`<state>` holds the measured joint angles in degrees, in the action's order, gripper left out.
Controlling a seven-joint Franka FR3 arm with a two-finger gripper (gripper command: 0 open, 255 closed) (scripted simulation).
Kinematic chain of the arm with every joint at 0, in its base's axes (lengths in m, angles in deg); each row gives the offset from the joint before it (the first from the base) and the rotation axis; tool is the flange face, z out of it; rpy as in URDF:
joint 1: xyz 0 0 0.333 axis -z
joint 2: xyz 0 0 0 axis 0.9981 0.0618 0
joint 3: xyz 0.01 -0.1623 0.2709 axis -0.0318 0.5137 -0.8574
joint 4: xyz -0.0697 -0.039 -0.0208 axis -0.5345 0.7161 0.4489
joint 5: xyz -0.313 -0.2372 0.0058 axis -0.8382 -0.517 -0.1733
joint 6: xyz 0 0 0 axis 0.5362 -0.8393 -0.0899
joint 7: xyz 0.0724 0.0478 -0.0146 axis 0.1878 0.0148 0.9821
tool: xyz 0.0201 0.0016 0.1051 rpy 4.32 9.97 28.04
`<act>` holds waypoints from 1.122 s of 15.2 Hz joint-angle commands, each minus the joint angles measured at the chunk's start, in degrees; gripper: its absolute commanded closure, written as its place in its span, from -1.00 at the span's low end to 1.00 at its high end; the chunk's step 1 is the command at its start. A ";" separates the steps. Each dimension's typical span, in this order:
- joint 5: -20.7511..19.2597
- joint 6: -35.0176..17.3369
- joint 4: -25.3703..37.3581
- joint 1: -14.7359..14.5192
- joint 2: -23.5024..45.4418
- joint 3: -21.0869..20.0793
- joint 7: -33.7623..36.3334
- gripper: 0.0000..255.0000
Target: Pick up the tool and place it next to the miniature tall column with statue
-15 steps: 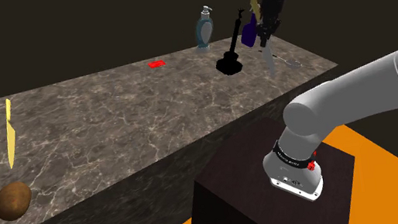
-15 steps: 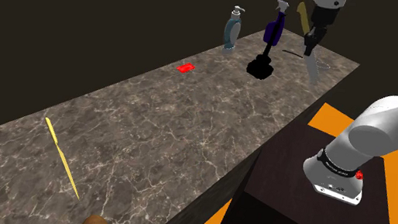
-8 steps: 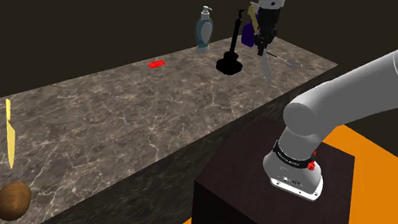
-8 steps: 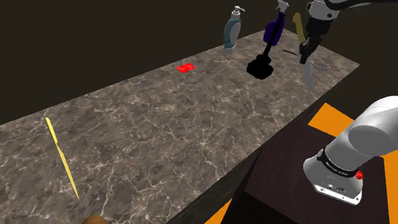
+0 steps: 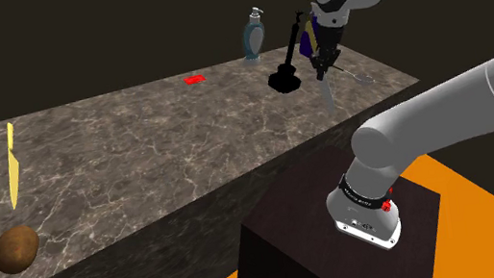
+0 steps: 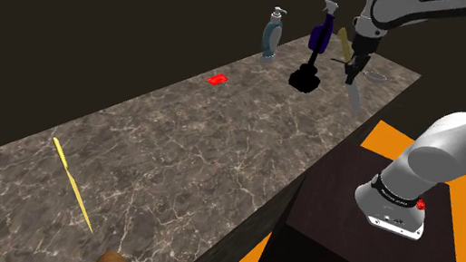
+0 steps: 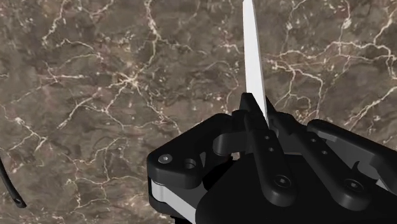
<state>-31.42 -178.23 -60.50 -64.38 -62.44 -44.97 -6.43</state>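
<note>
My gripper [image 5: 324, 60] [image 6: 352, 70] is shut on a knife, which hangs blade down over the far end of the marbled counter [image 5: 168, 143]. Its pale blade [image 5: 328, 89] [image 6: 355, 95] [image 7: 251, 57] points at the counter top, and a tan end [image 6: 344, 44] sticks up beside the hand. In the wrist view the gripper [image 7: 257, 118] clasps the knife above bare marble. The miniature column [image 5: 286, 68] [image 6: 307, 71] is black, a thin shaft on a wide base. It stands on the counter just left of the knife in the shoulder view.
A purple spray bottle [image 6: 321, 31] and a grey-blue soap dispenser [image 5: 254, 35] stand behind the column. A small red thing [image 5: 194, 79] lies mid-counter. A yellow knife [image 5: 11, 167] and a potato [image 5: 15, 249] lie at the near end. My stand [image 5: 344, 237] sits on an orange floor.
The gripper has come down and shifted towards the black column, carrying the knife. The blade tip is now closer to the counter. Nothing else has moved.
</note>
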 commanded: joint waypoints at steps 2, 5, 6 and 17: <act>-0.19 -2.60 -1.77 0.04 0.81 0.35 0.02 1.00; -0.37 -5.23 -3.43 0.07 1.77 0.71 0.02 1.00; -0.43 -6.12 -3.97 0.08 2.13 0.84 0.01 1.00; -0.79 -16.40 -9.04 0.01 7.38 2.24 -0.19 1.00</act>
<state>-32.10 -193.60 -68.88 -64.44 -55.52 -42.92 -6.54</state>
